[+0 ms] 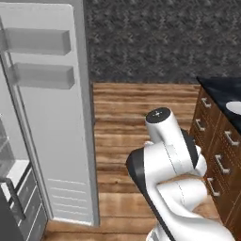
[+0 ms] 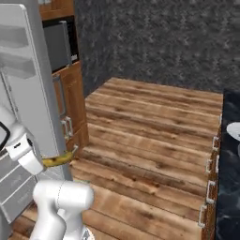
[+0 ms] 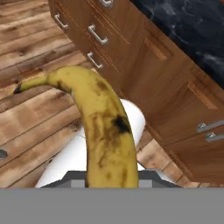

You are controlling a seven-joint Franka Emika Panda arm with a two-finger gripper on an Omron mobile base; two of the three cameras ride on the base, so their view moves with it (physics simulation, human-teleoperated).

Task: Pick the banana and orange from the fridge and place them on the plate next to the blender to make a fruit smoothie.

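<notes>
Banana (image 3: 105,131) clenched in the gripper (image 2: 40,164), clear of the fridge (image 1: 56,117).
Transit should stay level and slow, the grasp firm, until the plate (image 1: 234,107), well ahead on the counter (image 3: 192,30), lies directly beneath.

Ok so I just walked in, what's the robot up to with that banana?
The robot arm is holding the banana, with its fingers shut on the fruit. The hand view looks along the banana toward wooden drawers under a dark counter. In the right base view the banana sticks out from the hand beside the open fridge door. A bit of the white plate sits on the dark counter to the right. The banana has not reached it yet.
</notes>
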